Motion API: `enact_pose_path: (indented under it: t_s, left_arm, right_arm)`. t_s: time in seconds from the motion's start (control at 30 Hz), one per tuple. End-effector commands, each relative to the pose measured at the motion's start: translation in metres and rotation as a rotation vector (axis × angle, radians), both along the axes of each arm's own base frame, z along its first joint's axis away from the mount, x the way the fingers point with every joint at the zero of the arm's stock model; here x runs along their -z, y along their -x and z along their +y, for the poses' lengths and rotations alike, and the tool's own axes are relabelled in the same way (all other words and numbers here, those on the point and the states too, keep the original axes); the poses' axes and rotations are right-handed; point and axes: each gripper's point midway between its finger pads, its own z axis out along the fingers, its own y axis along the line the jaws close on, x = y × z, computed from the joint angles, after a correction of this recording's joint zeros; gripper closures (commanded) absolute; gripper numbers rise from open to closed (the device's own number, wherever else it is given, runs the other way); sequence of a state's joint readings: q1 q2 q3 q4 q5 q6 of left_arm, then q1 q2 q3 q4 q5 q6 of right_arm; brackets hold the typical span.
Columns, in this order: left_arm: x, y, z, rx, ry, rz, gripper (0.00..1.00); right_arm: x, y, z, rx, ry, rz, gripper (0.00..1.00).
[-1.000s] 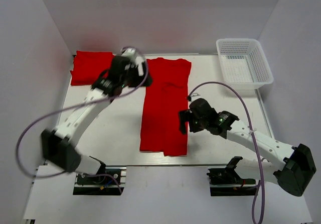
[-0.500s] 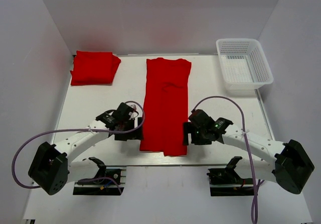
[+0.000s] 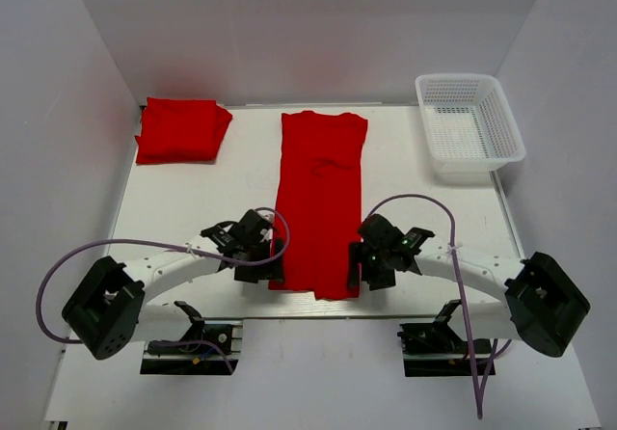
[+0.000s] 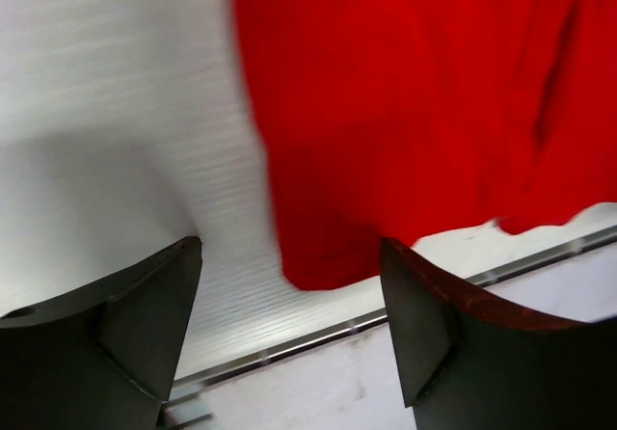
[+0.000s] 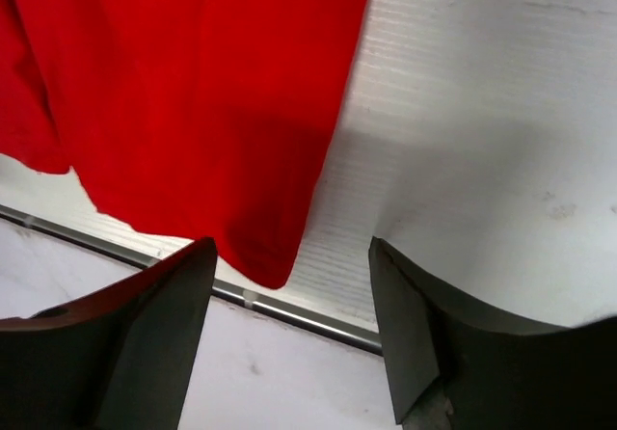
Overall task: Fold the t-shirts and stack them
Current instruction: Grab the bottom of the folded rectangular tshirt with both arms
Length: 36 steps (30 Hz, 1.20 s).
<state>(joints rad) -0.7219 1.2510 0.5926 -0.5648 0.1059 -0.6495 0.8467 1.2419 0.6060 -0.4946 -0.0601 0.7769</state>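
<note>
A red t-shirt (image 3: 320,199), folded into a long strip, lies down the middle of the table. A second red t-shirt (image 3: 180,129) lies folded at the far left. My left gripper (image 3: 271,268) is open over the strip's near left corner (image 4: 318,256); its jaws stand wide apart and hold nothing. My right gripper (image 3: 355,274) is open over the near right corner (image 5: 270,256), also empty. In the wrist views the left gripper (image 4: 289,305) and right gripper (image 5: 294,305) each straddle a corner without touching it.
A white mesh basket (image 3: 469,121) stands at the far right. The table's near edge with its metal rail (image 5: 308,316) runs just below both grippers. White walls enclose the table on three sides.
My left arm swung from beside the strip's far part down to its near left corner. My right gripper moved nearer, to the near right corner.
</note>
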Motion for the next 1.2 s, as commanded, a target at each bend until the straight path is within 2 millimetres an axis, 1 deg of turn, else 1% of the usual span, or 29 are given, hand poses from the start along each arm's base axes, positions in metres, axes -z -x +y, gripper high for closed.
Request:
enact_pose_path:
  t_s: [0.0,0.07,0.13,0.17,0.23,0.27,0.33,0.47,0.5,0.53,0.67,0.73,0.77,0.8,0.83,0.87,0.9,0.93,0.97,1.0,1.03,1.07,1.1,1.13,1.17]
  left_arm:
    - [0.012,0.002,-0.013,0.014,0.015,0.015,0.18]
    - [0.017,0.006,-0.013,0.024,0.0,0.03,0.25]
    - [0.018,0.005,-0.014,0.03,-0.01,0.028,0.34]
    - [0.018,0.01,-0.014,0.031,-0.016,0.04,0.47]
    - [0.019,0.014,-0.014,0.043,-0.023,0.047,0.61]
    - [0.018,0.015,-0.013,0.032,-0.017,0.047,0.8]
    - [0.013,0.018,-0.014,0.031,-0.017,0.052,1.0]
    - [-0.007,0.012,-0.019,0.01,0.019,0.016,1.0]
    - [-0.015,0.01,-0.025,0.019,0.034,0.001,1.0]
    - [-0.022,0.006,-0.029,0.011,0.053,-0.011,1.0]
    - [-0.035,0.0,-0.035,0.011,0.063,-0.021,1.0]
    - [-0.045,-0.01,-0.043,0.006,0.065,-0.038,1.0]
    - [-0.045,-0.015,-0.044,-0.005,0.063,-0.037,1.0]
    - [-0.054,-0.021,-0.05,-0.004,0.074,-0.047,1.0]
    - [-0.056,-0.024,-0.053,-0.004,0.077,-0.05,1.0]
    - [-0.065,-0.034,-0.058,-0.018,0.095,-0.068,1.0]
    - [-0.063,-0.039,-0.057,-0.029,0.07,-0.074,1.0]
    - [-0.064,-0.045,-0.056,-0.041,0.046,-0.088,1.0]
    - [-0.07,-0.059,-0.055,-0.083,0.027,-0.124,1.0]
    - [-0.07,-0.062,-0.053,-0.089,0.005,-0.121,1.0]
    - [-0.067,-0.071,-0.054,-0.103,-0.026,-0.136,1.0]
    - [-0.076,-0.081,-0.056,-0.119,-0.024,-0.155,1.0]
    - [-0.077,-0.087,-0.057,-0.13,-0.023,-0.157,1.0]
    - [-0.074,-0.097,-0.055,-0.151,-0.051,-0.167,1.0]
    - [-0.083,-0.111,-0.057,-0.163,-0.047,-0.2,1.0]
  right_arm:
    - [0.001,0.003,0.011,-0.021,-0.037,0.029,0.33]
    - [0.003,0.005,0.013,-0.028,-0.042,0.046,0.42]
    - [0.006,0.005,0.016,-0.037,-0.051,0.054,0.52]
    - [0.008,0.01,0.016,-0.047,-0.049,0.079,0.64]
    - [0.01,0.01,0.018,-0.06,-0.054,0.089,0.84]
    - [0.01,0.01,0.019,-0.064,-0.055,0.092,1.0]
    - [0.008,0.008,0.019,-0.068,-0.055,0.078,1.0]
    - [-0.013,-0.001,0.024,-0.065,-0.103,-0.001,1.0]
    - [-0.015,-0.004,0.023,-0.054,-0.103,-0.021,1.0]
    - [-0.022,-0.005,0.023,-0.053,-0.122,-0.043,1.0]
    - [-0.035,-0.016,0.025,-0.032,-0.129,-0.097,1.0]
    - [-0.039,-0.025,0.025,-0.017,-0.116,-0.128,1.0]
    - [-0.04,-0.028,0.025,-0.019,-0.11,-0.141,1.0]
    - [-0.045,-0.033,0.028,-0.018,-0.113,-0.158,1.0]
    - [-0.045,-0.041,0.029,-0.008,-0.088,-0.17,1.0]
    - [-0.045,-0.048,0.024,0.0,-0.057,-0.196,1.0]
    - [-0.055,-0.06,0.027,0.015,-0.049,-0.231,1.0]
    - [-0.05,-0.065,0.025,0.022,-0.012,-0.234,1.0]
    - [-0.051,-0.071,0.024,0.023,0.001,-0.251,1.0]
    - [-0.056,-0.082,0.023,0.041,0.016,-0.289,1.0]
    - [-0.054,-0.092,0.021,0.054,0.046,-0.295,1.0]
    - [-0.055,-0.1,0.019,0.067,0.063,-0.319,1.0]
    - [-0.061,-0.111,0.02,0.074,0.071,-0.336,1.0]
    - [-0.06,-0.118,0.018,0.086,0.088,-0.348,1.0]
    - [-0.067,-0.126,0.021,0.092,0.08,-0.364,1.0]
